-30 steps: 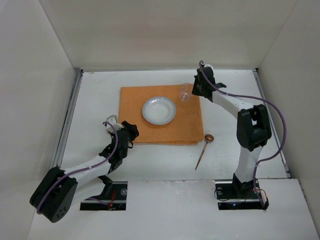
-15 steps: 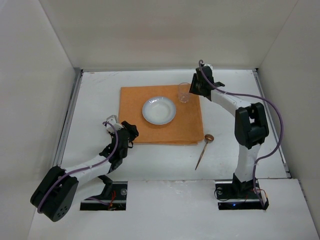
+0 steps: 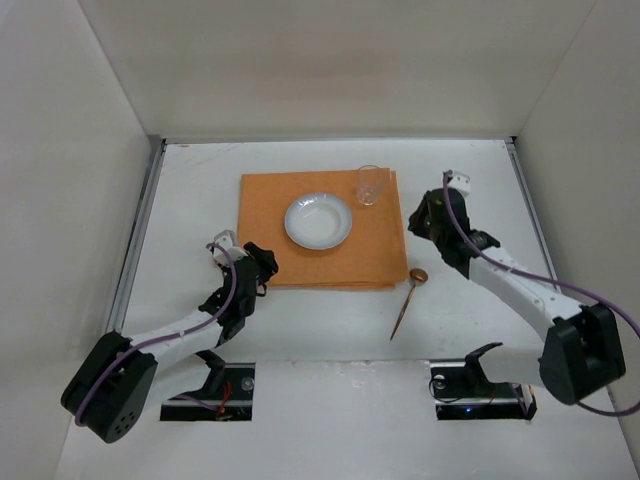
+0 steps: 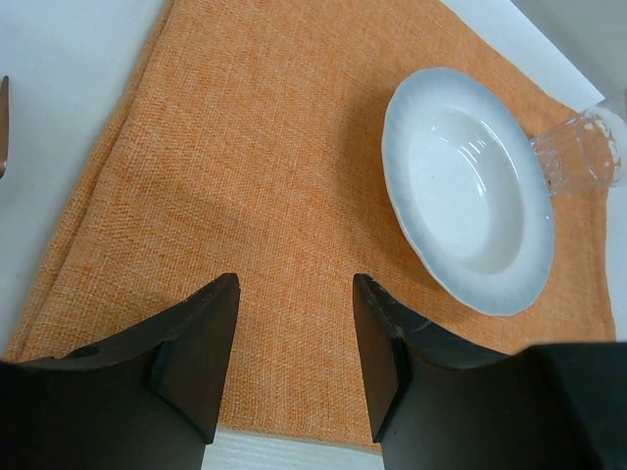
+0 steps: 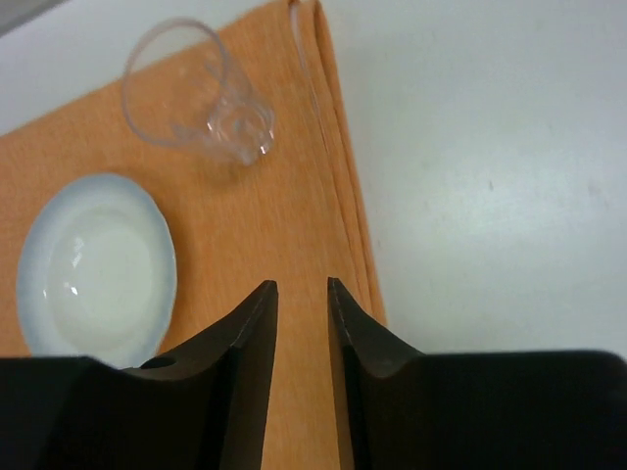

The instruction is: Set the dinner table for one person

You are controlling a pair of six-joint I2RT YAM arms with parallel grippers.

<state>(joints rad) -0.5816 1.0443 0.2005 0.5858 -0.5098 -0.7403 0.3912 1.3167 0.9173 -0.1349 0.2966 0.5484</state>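
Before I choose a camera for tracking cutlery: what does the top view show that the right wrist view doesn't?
Only the top view: the spoon on the dinner table beside the placemat, plus the left end effector. Only the right wrist view: the right end effector up close, fingers apart and empty. Both: placemat, plate and glass.

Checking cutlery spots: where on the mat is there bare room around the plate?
The mat is bare left of the plate and along its near edge. Right of the plate is tighter: the glass stands at the far right corner.
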